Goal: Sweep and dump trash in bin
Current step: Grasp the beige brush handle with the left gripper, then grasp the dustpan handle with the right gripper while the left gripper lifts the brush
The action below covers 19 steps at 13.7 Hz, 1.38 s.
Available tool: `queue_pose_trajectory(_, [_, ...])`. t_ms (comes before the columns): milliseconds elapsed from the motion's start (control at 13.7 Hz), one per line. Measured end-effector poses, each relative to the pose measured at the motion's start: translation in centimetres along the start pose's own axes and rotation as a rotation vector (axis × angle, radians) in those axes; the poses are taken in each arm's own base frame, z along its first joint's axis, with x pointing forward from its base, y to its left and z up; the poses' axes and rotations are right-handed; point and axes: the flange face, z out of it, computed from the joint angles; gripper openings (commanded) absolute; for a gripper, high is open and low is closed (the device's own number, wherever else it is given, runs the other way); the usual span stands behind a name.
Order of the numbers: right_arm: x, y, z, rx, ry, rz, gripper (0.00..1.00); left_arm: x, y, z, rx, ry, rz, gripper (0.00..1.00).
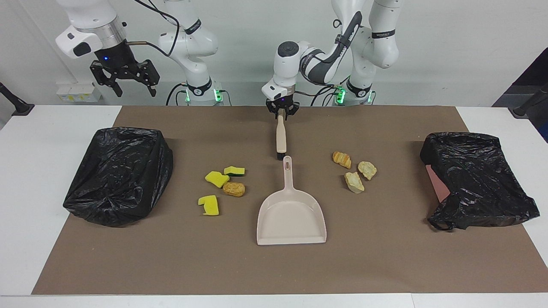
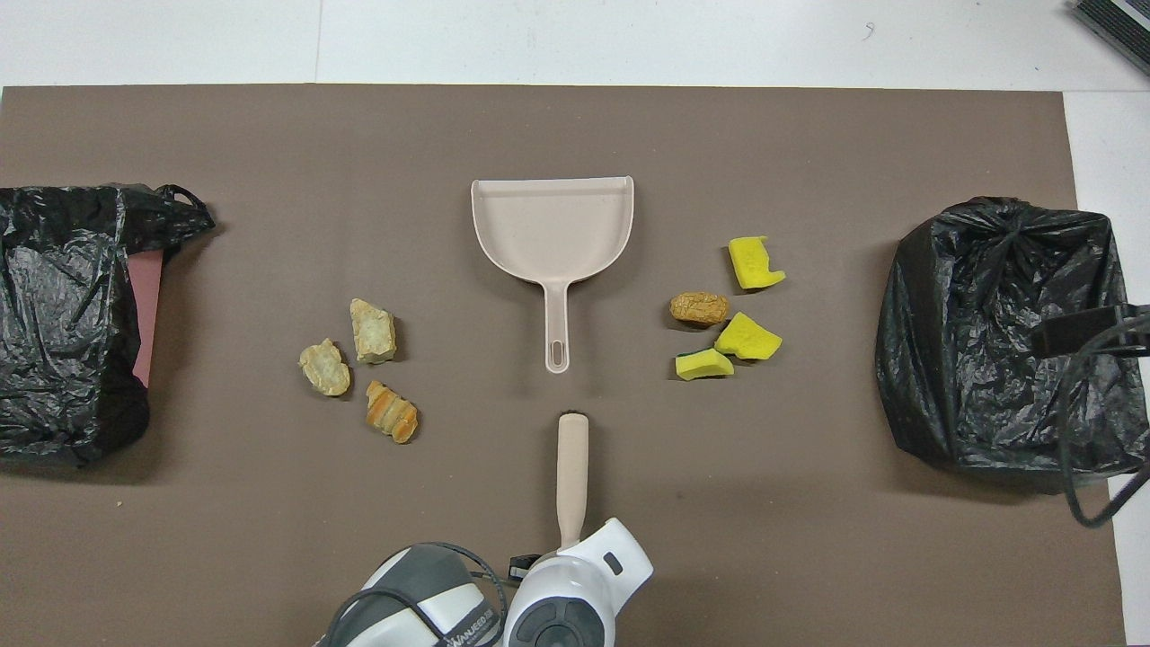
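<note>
- Trash lies in two clusters on the brown mat [image 1: 385, 256], either side of the beige dustpan [image 1: 291, 216] at mid-surface.
- Toward the right arm's end: three yellow sponge pieces [image 1: 217, 178] [image 2: 747, 336] and one orange bread lump [image 1: 234, 188] [image 2: 699, 307].
- Toward the left arm's end: three tan-to-orange bread lumps [image 1: 354, 182] [image 2: 372, 330].
- Left gripper [image 1: 281, 114] is down near the surface edge closest to the robots, jaws narrowed onto the handle end of the beige brush [image 1: 280, 137] [image 2: 571, 467], which lies pointing at the dustpan's handle; both trash clusters lie well apart from these jaws.
- Right gripper [image 1: 124, 81] waits in the air, jaws wide and holding nothing, over the right arm's end of the surface above a black bin bag [image 1: 120, 173] [image 2: 997, 332].
- Another black bag [image 1: 475, 179] [image 2: 63, 314] sits at the left arm's end.
</note>
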Motion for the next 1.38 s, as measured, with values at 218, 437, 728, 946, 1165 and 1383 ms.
queue_pose_trajectory(218, [0.0, 0.0, 0.0, 0.000, 0.000, 0.000, 1.00, 0.1, -0.3, -0.1, 0.008, -0.009, -0.001, 0.00])
queue_pose_trajectory(437, [0.0, -0.3, 0.0, 0.000, 0.001, -0.016, 1.00, 0.7, -2.0, -1.7, 0.046, -0.063, -0.037, 0.00])
queue_pose_trajectory(728, [0.2, -2.9, 0.3, -0.004, 0.011, -0.065, 1.00, 4.1, -6.4, -4.6, 0.076, -0.120, -0.146, 0.00])
queue_pose_trajectory(946, [1.7, -8.5, 3.1, -0.004, 0.048, -0.117, 1.00, 6.4, -9.7, -6.3, 0.115, -0.132, -0.206, 0.00])
queue_pose_trajectory(1165, [3.3, -16.5, 7.8, 0.002, 0.064, -0.092, 1.00, 10.0, -14.3, -8.7, 0.131, -0.098, -0.297, 0.00])
queue_pose_trajectory(1383, [4.9, -22.9, 14.2, -0.005, 0.032, -0.097, 1.00, 13.1, -20.2, -10.9, 0.126, -0.066, -0.415, 0.00])
